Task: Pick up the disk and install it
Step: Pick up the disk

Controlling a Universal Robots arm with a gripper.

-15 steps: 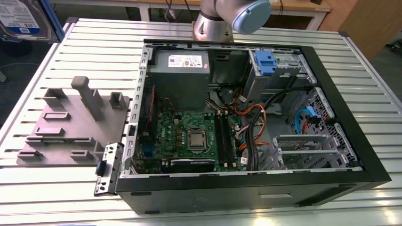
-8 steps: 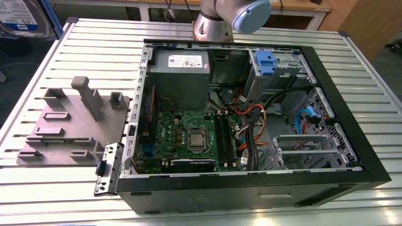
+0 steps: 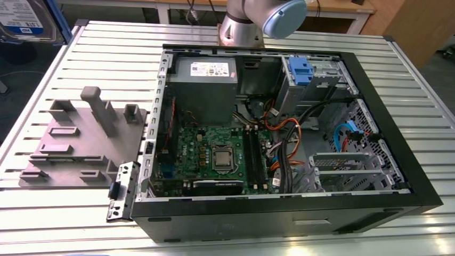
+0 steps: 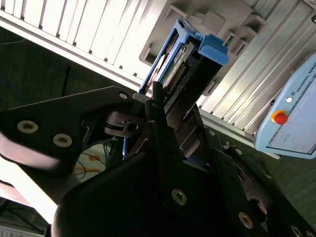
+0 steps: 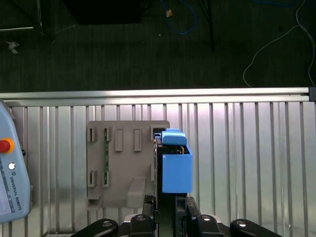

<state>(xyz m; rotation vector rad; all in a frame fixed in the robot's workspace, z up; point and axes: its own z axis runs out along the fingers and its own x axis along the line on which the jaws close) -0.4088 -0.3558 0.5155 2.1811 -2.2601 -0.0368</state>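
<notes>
The disk (image 5: 176, 169) is a flat drive framed by blue plastic rails, and in both wrist views it sticks out edge-on from between my fingers. My gripper (image 5: 170, 210) is shut on it, with the dark fingers (image 4: 157, 101) clamped on its sides. In the second wrist view the disk (image 4: 183, 61) shows its connector edge and blue end tab. In the exterior view the disk (image 3: 25, 18) hangs in the air at the far upper left, label visible, beyond the table's corner.
An open computer case (image 3: 419, 176) lies on the slatted table, with a power supply (image 3: 204, 72) and a blue-fronted caddy (image 3: 300, 72) in its cage. A grey holder block (image 3: 85, 138) sits at the exterior view's left. A teach pendant (image 5: 10, 182) lies nearby.
</notes>
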